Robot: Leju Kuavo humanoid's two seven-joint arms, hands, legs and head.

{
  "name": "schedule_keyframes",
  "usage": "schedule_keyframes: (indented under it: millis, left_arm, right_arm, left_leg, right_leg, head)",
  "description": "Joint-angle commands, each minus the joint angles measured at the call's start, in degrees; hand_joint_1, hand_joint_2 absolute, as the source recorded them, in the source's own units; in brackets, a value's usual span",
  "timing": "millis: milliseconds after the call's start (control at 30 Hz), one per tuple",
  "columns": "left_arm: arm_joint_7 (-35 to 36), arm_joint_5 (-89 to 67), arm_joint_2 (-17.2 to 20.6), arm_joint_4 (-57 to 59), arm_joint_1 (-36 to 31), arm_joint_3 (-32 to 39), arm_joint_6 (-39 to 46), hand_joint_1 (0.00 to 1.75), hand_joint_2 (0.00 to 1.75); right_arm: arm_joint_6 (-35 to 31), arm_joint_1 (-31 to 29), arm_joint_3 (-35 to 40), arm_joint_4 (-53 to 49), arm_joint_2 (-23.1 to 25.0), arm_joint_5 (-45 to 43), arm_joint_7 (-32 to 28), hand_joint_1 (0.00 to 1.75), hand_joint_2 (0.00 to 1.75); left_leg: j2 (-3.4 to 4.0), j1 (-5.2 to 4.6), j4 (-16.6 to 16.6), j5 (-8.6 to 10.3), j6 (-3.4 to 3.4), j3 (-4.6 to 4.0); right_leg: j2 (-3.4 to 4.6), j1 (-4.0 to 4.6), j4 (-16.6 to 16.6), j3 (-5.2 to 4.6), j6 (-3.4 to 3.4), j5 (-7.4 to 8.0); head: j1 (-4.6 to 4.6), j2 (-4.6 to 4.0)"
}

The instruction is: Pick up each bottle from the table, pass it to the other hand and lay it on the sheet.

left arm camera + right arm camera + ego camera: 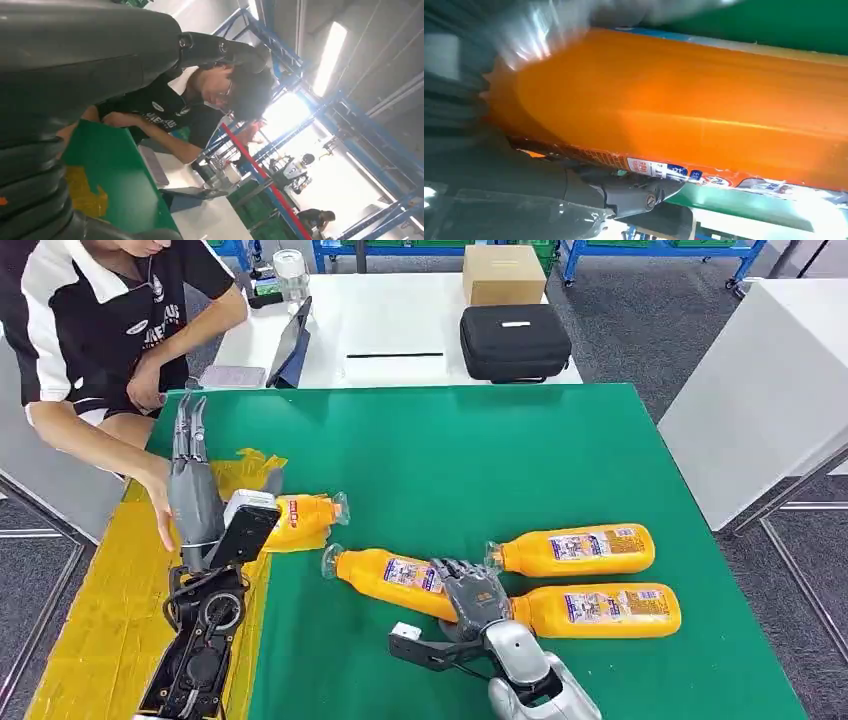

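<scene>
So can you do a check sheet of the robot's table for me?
Surface: green table, yellow sheet along its left edge.
Job's things: four orange bottles lying down; one at the sheet's edge, three on the green.
Clutter: nothing seen.
Hands: right hand grips the middle bottle; left hand open, fingers straight.
Cables: thin black one on the right arm, wiring on the left arm.
Surroundings: seated person, white table with black case, cardboard box.

bright overhead light, window glare, close-up blur

three bottles (590,580) on table (480,450) right, one bottle (300,520) beside sheet (100,610) left
</scene>
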Motion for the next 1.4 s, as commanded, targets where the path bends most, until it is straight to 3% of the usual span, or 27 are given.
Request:
schedule_keyframes:
  millis: [33, 133, 233, 267, 300, 433, 667, 933, 1100, 1400]
  left_arm:
    - [0.33, -0.23, 0.41, 1.47, -1.46, -2.03, -0.16, 0.00, 1.75]
    - [0.32, -0.32, 0.40, 1.25, -1.48, -2.25, -0.36, 0.00, 1.75]
    - [-0.56, 1.26, 0.43, -1.43, -0.18, -3.09, -2.02, 0.00, 1.75]
    - [-1.21, 4.14, 0.46, -2.38, 0.25, -3.72, -4.45, 0.00, 1.75]
    - [-5.03, 18.40, 0.78, -4.78, 1.16, -4.23, -15.37, 0.00, 1.75]
    - [-4.70, 22.90, 1.20, -6.78, 0.62, -7.17, -23.09, 0.00, 1.75]
    - [-4.62, 22.91, 1.17, -6.45, 0.28, -7.21, -23.13, 0.00, 1.75]
    - [-0.82, 36.09, 1.90, -0.65, -4.00, -9.73, -35.94, 0.00, 1.75]
    - [-0.74, 36.22, 2.41, -0.31, -4.22, -10.65, -36.10, 0.00, 1.75]
    - [2.32, 46.86, 4.04, 5.75, -7.25, -15.04, -44.23, 0.00, 1.75]
  right_arm:
    - [0.17, 0.68, -3.16, 4.42, 0.59, -1.40, -1.59, 1.75, 1.75]
    - [-0.49, 0.46, -3.72, 4.28, 0.78, -2.51, -2.70, 1.75, 1.75]
    - [-5.69, 1.44, -7.43, 0.40, 1.84, -9.03, -6.65, 1.75, 1.75]
    - [-6.05, 1.62, -8.38, -0.73, 2.08, -10.92, -7.46, 1.75, 1.75]
    - [-8.76, 1.59, -10.53, -1.82, 2.65, -15.42, -9.88, 1.75, 1.75]
    - [-12.82, 0.04, -14.62, -2.84, 3.84, -25.05, -14.88, 1.75, 1.75]
    - [-12.95, 0.09, -14.55, -2.60, 3.86, -25.33, -15.08, 1.75, 1.75]
    - [-19.82, -2.88, -15.34, -3.30, 4.44, -37.89, -22.74, 1.75, 1.75]
    - [-20.02, -3.28, -15.05, -2.74, 4.70, -39.05, -23.29, 1.75, 1.75]
    - [-21.96, -3.67, -13.36, -2.51, 4.89, -41.29, -26.70, 1.75, 1.75]
  left_leg:
    - [-0.11, 0.09, -0.07, -0.02, -0.17, 0.06]
    - [-0.09, 0.09, -0.05, -0.04, -0.16, 0.04]
    - [-0.09, 0.07, -0.04, -0.05, -0.15, -0.02]
    - [-0.04, 0.06, -0.03, -0.04, -0.12, -0.11]
    - [-0.01, 0.08, -0.04, -0.07, -0.18, -0.10]
    - [-0.01, 0.05, 0.07, -0.07, -0.15, -0.30]
    - [0.02, 0.04, 0.01, -0.02, -0.11, -0.47]
    - [-0.07, -0.01, 0.03, 0.07, -0.03, -0.75]
    - [-0.02, 0.03, 0.01, 0.04, -0.08, -0.67]
    - [-0.09, 0.02, -0.01, 0.04, -0.09, -0.64]
  right_leg:
    - [-0.36, 0.11, -0.12, 0.15, -0.09, -0.05]
    - [-0.32, 0.11, -0.10, 0.16, -0.06, -0.07]
    - [-0.32, 0.09, -0.07, 0.21, -0.05, -0.09]
    - [-0.22, 0.08, -0.06, 0.25, -0.03, -0.05]
    - [-0.29, 0.10, -0.09, 0.44, -0.05, -0.07]
    - [-0.24, 0.06, 0.05, 0.37, -0.03, -0.09]
    - [-0.21, 0.04, 0.00, 0.21, 0.08, -0.01]
    - [-0.18, -0.03, 0.06, -0.07, 0.15, 0.05]
    - [-0.20, 0.02, 0.01, 0.02, 0.12, 0.04]
    - [-0.25, 0.01, 0.00, 0.07, 0.11, 0.01]
  head:
    - [0.00, 0.00]
    - [0.00, 0.00]
    - [0.00, 0.00]
    - [0.00, 0.00]
    - [0.00, 0.00]
    - [0.02, 0.00]
    - [0.00, 0.00]
    - [0.00, 0.00]
    - [0.00, 0.00]
    - [-0.02, 0.00]
